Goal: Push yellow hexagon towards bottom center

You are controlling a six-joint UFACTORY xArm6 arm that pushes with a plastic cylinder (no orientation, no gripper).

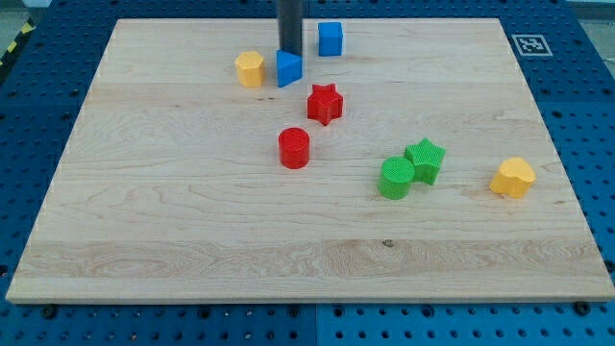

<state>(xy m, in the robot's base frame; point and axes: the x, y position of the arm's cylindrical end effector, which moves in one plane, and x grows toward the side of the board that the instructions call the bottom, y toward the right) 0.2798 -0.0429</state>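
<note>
The yellow hexagon (250, 68) sits near the view's top, left of centre, on the wooden board (192, 221). My rod comes down from the top edge and my tip (289, 54) ends just above a blue triangular block (288, 68), which lies right of the hexagon. The tip is to the right of the hexagon, apart from it. A blue cube (331, 38) stands right of the rod.
A red star (325, 103) and a red cylinder (294, 148) lie near the centre. A green cylinder (395, 178) touches a green star (425, 159) at the right. A yellow heart (513, 178) sits near the right edge.
</note>
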